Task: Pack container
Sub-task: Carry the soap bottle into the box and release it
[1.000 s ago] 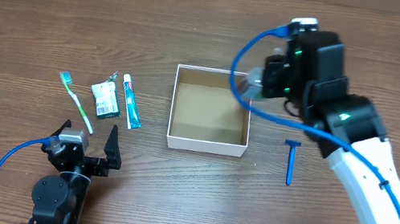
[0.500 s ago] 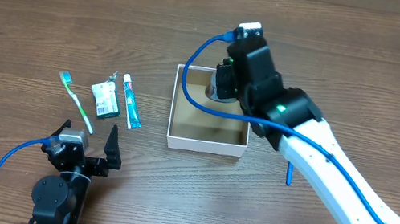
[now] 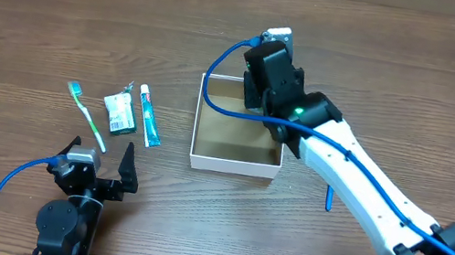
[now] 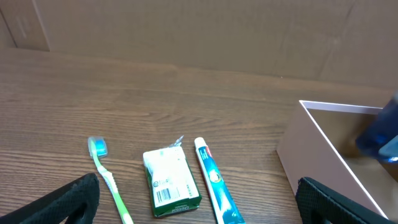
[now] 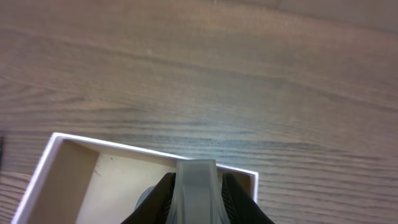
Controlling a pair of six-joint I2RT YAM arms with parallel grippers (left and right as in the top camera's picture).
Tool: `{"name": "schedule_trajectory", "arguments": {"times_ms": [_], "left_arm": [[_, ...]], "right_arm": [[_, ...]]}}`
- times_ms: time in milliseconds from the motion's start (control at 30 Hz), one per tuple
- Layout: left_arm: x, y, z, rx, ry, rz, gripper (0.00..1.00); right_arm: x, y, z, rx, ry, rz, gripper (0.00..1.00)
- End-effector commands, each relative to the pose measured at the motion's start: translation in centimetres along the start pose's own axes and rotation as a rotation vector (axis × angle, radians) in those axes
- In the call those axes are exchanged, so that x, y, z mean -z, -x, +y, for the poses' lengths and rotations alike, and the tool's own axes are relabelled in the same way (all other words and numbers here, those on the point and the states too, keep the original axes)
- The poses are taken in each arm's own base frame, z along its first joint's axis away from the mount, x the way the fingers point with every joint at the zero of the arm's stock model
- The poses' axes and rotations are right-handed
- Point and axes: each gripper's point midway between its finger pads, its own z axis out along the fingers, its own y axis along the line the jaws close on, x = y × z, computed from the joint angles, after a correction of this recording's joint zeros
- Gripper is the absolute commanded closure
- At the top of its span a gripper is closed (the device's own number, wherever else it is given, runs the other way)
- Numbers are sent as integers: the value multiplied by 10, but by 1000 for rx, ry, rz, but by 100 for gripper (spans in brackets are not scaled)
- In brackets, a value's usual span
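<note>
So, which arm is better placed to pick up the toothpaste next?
Left, probably. Its open end effector sits near the toothpaste; the right end effector holds a grey item over the container.

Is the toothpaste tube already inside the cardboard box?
No, the toothpaste tube lies on the table left of the cardboard box, beside the green packet.

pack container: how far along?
Nothing visibly packed yet: the container shows bare floor where visible. In hand: right gripper holds a grey item over its far side. Remaining: toothbrush, green packet, toothpaste and razor on the table; left gripper open, parked.
</note>
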Motion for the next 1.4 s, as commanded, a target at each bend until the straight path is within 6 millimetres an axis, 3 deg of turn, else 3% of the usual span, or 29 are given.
{"name": "schedule_trajectory", "arguments": {"times_ms": [0,167,533,767,967,1100,1267,1367], "left_arm": [[0,1,2,12,11,-7,0],[0,1,2,12,11,-7,0],[0,1,2,12,11,-7,0],[0,1,2,12,11,-7,0],[0,1,2,12,11,-7,0],[0,1,2,12,11,-7,0],[0,1,2,12,11,-7,0],[0,1,2,12,11,-7,0]], "right_arm": [[-8,8,-5,-6,-38,-23,84],[-18,7,-8,16,-47,-21,84],[-18,9,-9,10,-49,-27,84],[-18,8,-9,12,-49,-22,41],[-15,11,-10,8,-47,-32,31],[6,27,-14,-14,-33,-87,30],[76,49,-35,-46,-22,-137,30],[119,44,-63,-103,-39,-133,30]]}}
